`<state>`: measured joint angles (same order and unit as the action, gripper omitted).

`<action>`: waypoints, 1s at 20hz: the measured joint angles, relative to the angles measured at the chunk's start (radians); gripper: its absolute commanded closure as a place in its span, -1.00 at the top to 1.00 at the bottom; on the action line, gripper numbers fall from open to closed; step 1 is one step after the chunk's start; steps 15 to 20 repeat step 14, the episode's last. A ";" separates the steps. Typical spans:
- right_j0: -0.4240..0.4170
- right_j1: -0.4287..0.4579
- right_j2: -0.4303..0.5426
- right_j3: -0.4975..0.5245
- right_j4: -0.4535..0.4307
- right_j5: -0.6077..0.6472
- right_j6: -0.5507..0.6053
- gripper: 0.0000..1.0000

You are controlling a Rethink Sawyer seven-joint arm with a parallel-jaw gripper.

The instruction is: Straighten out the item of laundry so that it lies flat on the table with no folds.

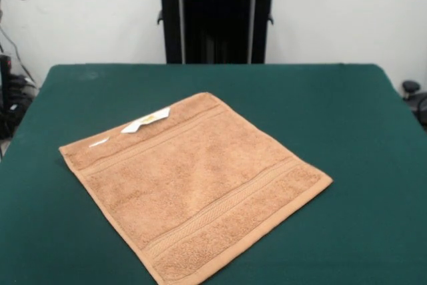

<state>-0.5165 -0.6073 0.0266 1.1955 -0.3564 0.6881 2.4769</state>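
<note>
An orange-tan terry towel (193, 181) lies spread on the green tabletop (347, 118), turned diagonally, white tag (147, 122) at its far edge. It looks flat already. My end effector is out of sight, so I cannot tell its state. I would only check corners for tucked folds.

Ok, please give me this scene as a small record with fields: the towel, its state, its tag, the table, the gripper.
towel: orange-tan towel, spread on the table, turned at an angle to its edges
state: looks flat, no fold visible
tag: white tag at the towel's far edge
table: dark green table
gripper: not in view
</note>
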 measured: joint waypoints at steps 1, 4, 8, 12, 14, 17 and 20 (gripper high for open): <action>0.001 0.000 0.000 -0.013 -0.002 0.007 0.000 1.00; 0.003 0.001 0.000 -0.043 -0.011 0.020 0.000 1.00; 0.008 0.006 0.000 -0.087 -0.019 0.038 0.000 1.00; 0.010 0.020 0.000 -0.117 -0.021 0.051 0.000 1.00; 0.011 0.030 0.001 -0.132 -0.022 0.057 0.000 1.00; 0.011 0.030 0.001 -0.132 -0.022 0.057 0.000 1.00; 0.011 0.030 0.001 -0.132 -0.022 0.057 0.000 1.00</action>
